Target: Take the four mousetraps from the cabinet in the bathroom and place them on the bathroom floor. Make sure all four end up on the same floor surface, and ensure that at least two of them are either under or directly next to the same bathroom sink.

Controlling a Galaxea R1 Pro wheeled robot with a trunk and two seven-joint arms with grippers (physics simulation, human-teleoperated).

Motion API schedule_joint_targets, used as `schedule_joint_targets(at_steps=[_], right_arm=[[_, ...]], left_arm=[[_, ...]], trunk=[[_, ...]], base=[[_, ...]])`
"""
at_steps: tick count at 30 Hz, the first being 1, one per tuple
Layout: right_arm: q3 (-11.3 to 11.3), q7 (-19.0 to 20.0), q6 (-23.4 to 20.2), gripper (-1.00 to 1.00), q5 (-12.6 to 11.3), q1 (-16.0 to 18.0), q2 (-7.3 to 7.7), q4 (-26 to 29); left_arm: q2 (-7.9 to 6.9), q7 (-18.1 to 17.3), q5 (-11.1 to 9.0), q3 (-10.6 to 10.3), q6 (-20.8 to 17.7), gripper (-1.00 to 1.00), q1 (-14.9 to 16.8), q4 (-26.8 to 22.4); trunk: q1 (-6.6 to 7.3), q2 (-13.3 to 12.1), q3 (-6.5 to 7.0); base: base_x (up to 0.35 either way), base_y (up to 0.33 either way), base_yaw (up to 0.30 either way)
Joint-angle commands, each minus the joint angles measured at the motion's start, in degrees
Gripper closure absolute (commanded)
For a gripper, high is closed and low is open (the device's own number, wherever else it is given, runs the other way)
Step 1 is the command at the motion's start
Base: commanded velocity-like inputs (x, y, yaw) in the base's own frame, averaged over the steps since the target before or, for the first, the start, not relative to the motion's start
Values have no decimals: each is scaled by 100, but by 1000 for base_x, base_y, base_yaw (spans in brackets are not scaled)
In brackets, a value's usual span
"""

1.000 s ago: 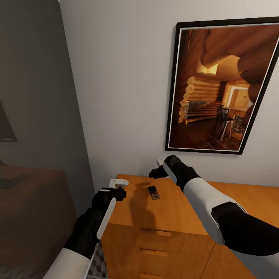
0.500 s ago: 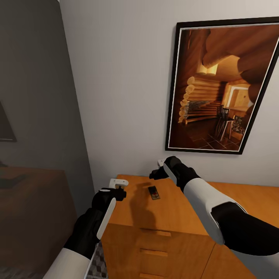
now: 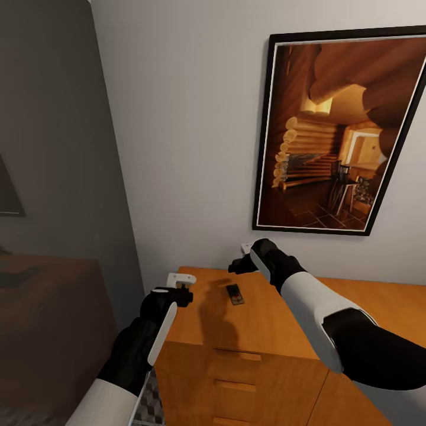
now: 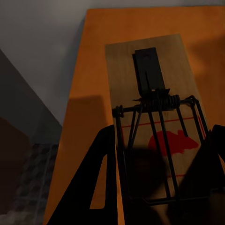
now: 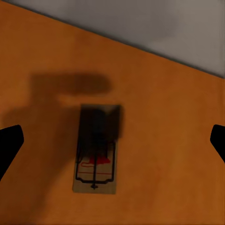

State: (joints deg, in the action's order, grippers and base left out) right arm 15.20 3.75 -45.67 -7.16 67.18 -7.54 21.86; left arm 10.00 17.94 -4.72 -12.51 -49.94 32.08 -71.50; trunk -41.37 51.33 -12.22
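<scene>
Holding, left claw: clamped on one mousetrap
Right claw: apart above second mousetrap
Left: floor placement

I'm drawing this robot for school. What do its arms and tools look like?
Both arms are made of chunky rounded sections, some glossy white and some black. The left arm has a long white strip along its black forearm. The right arm has a big white middle shell with black at each end. Each tool is black with small white pieces near the tip: left tool, right tool.
</scene>
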Motion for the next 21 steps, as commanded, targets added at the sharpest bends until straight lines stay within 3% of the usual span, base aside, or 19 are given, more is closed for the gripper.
schedule_joint_targets(at_steps=[1, 21], right_arm=[[46, -13, -21, -100, -56, 6, 10, 4], [45, 7, -29, -100, -73, 6, 14, -15]], left_arm=[[0, 53, -40, -6, -29, 100, 6, -1], [0, 59, -47, -6, -18, 100, 0, 4]], trunk=[[-1, 7, -9], [-1, 7, -9]], base=[[0, 0, 0], [0, 0, 0]])
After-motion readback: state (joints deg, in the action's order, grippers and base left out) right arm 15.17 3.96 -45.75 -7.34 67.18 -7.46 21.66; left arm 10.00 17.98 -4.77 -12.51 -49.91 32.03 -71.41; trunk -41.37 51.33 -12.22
